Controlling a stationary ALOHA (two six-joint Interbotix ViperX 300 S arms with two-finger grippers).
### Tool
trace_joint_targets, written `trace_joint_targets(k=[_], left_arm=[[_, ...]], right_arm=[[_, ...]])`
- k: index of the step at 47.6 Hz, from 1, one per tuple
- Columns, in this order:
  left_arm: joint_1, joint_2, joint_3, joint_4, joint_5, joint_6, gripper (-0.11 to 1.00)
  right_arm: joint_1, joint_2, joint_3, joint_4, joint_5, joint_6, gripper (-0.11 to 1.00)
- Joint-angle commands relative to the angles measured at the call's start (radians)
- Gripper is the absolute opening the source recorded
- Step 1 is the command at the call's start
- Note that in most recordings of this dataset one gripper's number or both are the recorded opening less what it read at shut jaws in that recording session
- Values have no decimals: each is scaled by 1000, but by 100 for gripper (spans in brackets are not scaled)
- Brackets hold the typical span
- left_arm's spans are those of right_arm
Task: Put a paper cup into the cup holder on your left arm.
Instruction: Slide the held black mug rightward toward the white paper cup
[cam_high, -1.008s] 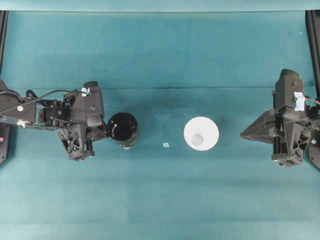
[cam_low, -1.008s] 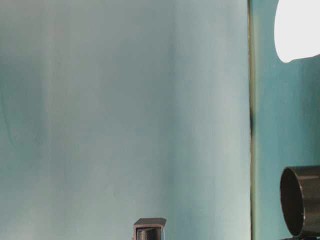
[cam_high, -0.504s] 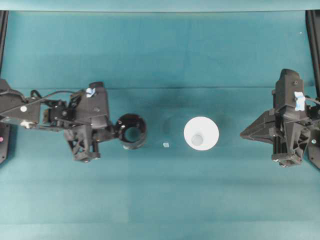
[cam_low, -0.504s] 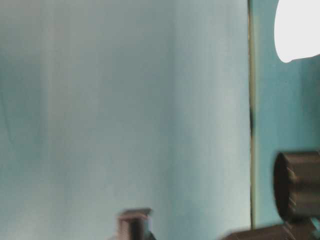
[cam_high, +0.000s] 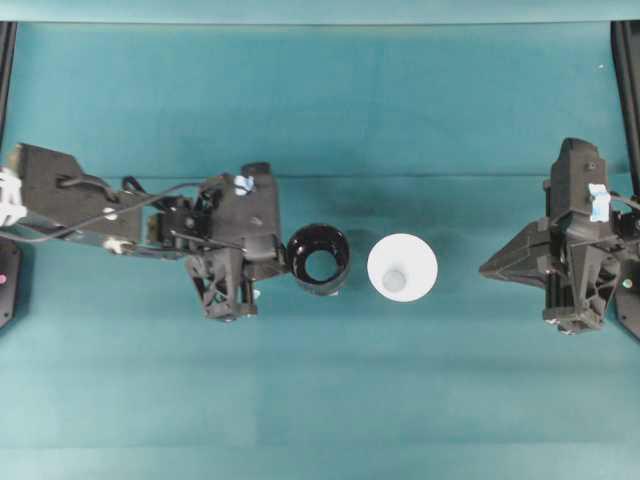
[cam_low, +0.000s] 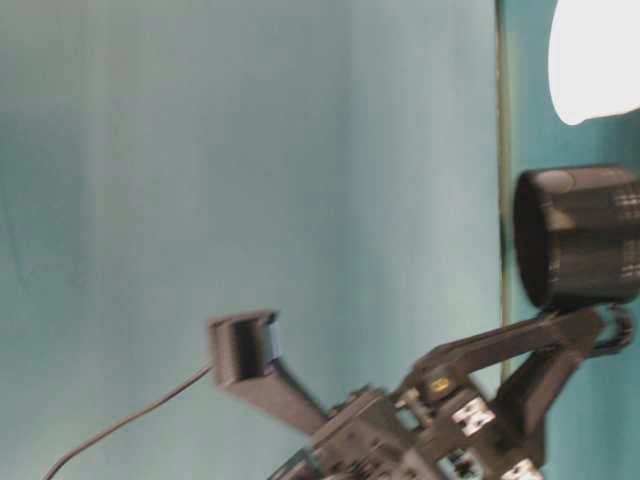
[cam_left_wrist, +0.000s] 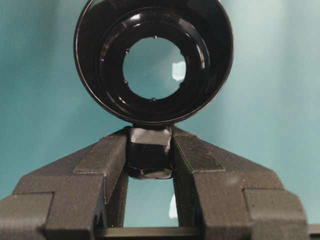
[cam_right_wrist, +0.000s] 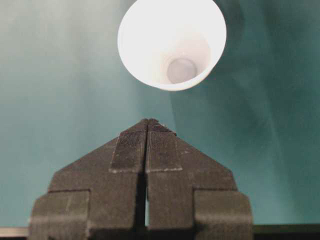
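My left hand (cam_left_wrist: 150, 160) pinching knob of cup holder (cam_high: 319, 259), just beside paper cup (cam_high: 402, 267). My right hand (cam_right_wrist: 147, 125) pressed together, other side of cup.

A teal cloth covers the table (cam_high: 330, 400) from edge to edge, with faint horizontal creases running across it. The light is soft and even, casting weak shadows. Black rails (cam_high: 626, 80) stand at the far left and right edges.
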Motion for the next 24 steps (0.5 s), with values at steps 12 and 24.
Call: trace_joint_targets(k=[12, 24], left_arm=[[-3, 9, -25, 2, -5, 5, 29], [-3, 34, -29, 2, -6, 5, 29]], right_arm=[[3, -2, -26, -2, -8, 12, -4], [3, -2, -25, -2, -8, 12, -4]])
